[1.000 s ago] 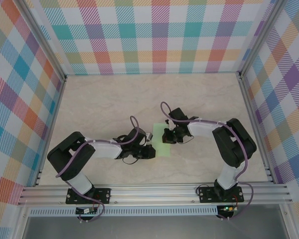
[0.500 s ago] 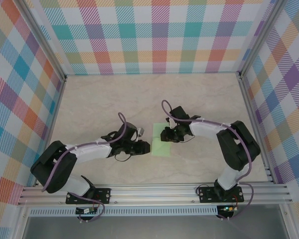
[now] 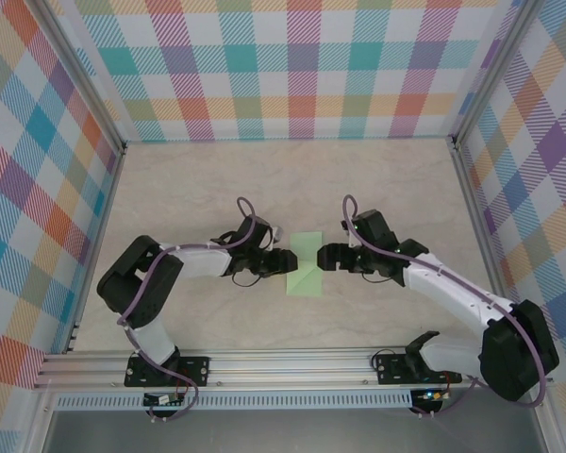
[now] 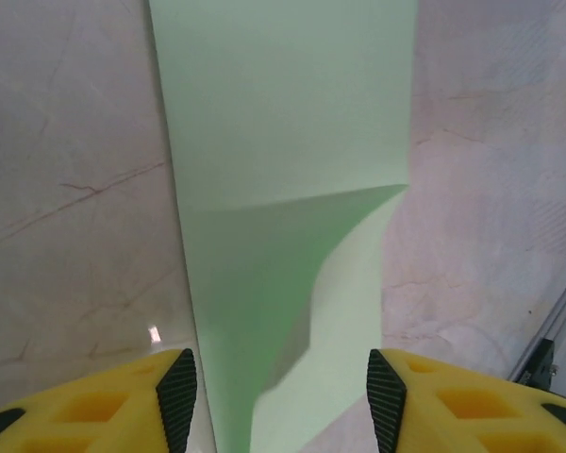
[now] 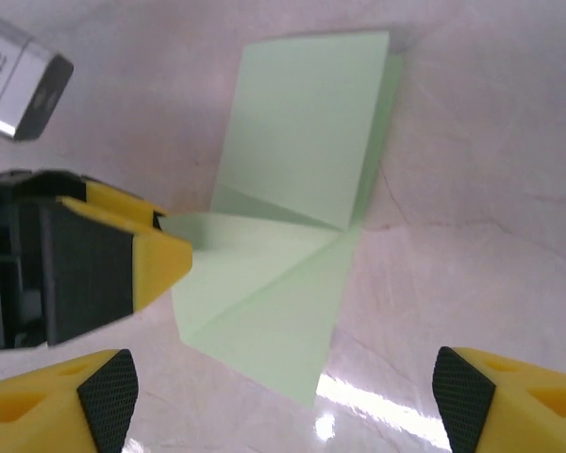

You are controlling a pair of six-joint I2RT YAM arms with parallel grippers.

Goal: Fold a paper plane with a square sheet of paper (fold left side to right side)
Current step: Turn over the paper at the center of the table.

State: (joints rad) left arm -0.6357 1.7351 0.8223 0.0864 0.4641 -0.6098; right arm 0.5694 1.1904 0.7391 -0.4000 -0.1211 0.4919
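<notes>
Checking in from the remote station. The pale green sheet of thin paper (image 3: 307, 265) is lying on the beige marble-look tabletop (image 3: 217, 189), roughly in the middle of the table, right between the two arms. It's already partly folded: from above it reads as a narrow upright strip, and on the right wrist cam I can see a flat rectangular flap at the far end and a diagonal crease running across the near part, with one layer lifting a bit off the one under it.

The left claw (image 3: 283, 263) is down low at the sheet's left edge. On its own wrist cam the yellow fingers (image 4: 179, 401) are spread, with the paper running up between them, so it's not pinching anything. From the right wrist cam, one of its yellow fingertips sits right at the paper's left edge near where the flat flap ends, touching or as good as.

The right claw (image 3: 323, 257) sits just off the sheet's right edge, and its fingers (image 5: 104, 396) are spread wide apart too, with the paper lying on the table ahead of them, not held.
</notes>
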